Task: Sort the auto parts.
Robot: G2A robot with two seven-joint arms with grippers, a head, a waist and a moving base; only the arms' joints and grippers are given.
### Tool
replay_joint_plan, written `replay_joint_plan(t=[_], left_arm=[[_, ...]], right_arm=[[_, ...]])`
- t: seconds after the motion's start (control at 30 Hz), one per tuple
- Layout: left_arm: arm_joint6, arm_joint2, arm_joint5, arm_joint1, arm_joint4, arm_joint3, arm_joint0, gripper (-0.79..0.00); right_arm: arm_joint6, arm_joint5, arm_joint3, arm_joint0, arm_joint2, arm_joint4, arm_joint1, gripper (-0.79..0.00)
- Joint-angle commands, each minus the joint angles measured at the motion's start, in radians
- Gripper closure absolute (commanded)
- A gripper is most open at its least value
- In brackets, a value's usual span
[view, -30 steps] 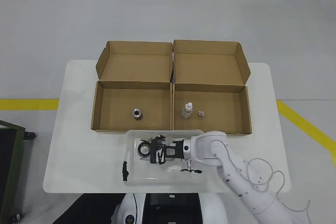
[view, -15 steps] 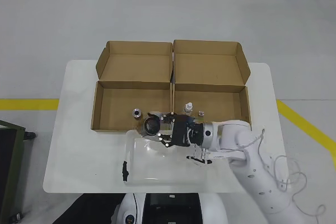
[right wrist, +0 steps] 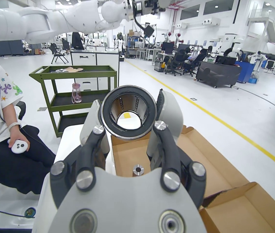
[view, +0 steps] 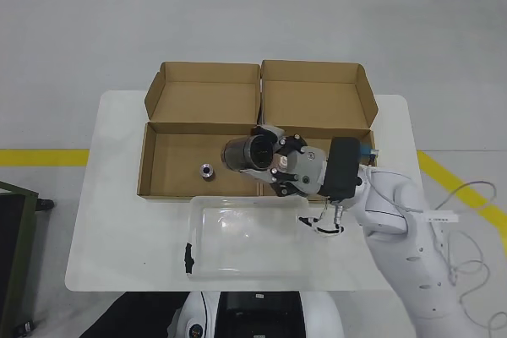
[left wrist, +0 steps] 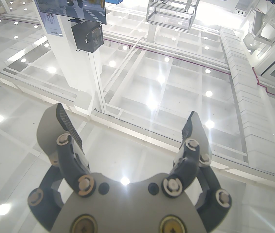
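Observation:
My right gripper (view: 255, 155) (right wrist: 130, 109) is shut on a dark cylindrical sleeve (view: 239, 155) (right wrist: 127, 134), a hollow metal part with a black rim. It hangs above the right end of the left cardboard box (view: 165, 177) (right wrist: 125, 153). A small round metal part (view: 205, 171) (right wrist: 138, 170) lies on that box's floor. The arm covers much of the right cardboard box (view: 359, 173). My left gripper (left wrist: 127, 120) is open with nothing between its fingers and points up at the ceiling.
A clear plastic tray (view: 245, 241) sits at the table's front edge, with a small black part (view: 188, 258) by its left wall. Both boxes have raised lids at the back. A green cart (view: 4, 245) stands off the table's left side.
The right gripper lifted the sleeve out of the clear tray and carried it back and up, over the left box. The tray now looks bare inside.

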Motion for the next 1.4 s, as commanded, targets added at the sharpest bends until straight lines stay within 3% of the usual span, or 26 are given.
replay_joint_plan(t=[0.0, 0.53, 0.93, 1.17, 1.37], left_arm=[[0.0, 0.0, 0.0, 0.0, 0.0, 0.0, 0.0, -0.785], [0.0, 0.0, 0.0, 0.0, 0.0, 0.0, 0.0, -0.785], [0.0, 0.0, 0.0, 0.0, 0.0, 0.0, 0.0, -0.785], [0.0, 0.0, 0.0, 0.0, 0.0, 0.0, 0.0, -0.785], [0.0, 0.0, 0.0, 0.0, 0.0, 0.0, 0.0, -0.785]], right_arm=[[-0.013, -0.001, -0.002, 0.003, 0.013, 0.025, 0.001, 0.0], [-0.115, -0.025, -0.059, 0.018, 0.123, 0.19, 0.013, 0.0], [-0.112, -0.023, -0.066, 0.027, 0.129, 0.193, 0.016, 0.0], [-0.102, -0.038, -0.051, 0.036, 0.08, 0.151, 0.014, 0.0], [-0.072, 0.014, -0.041, 0.058, -0.047, 0.081, 0.001, 0.0]])
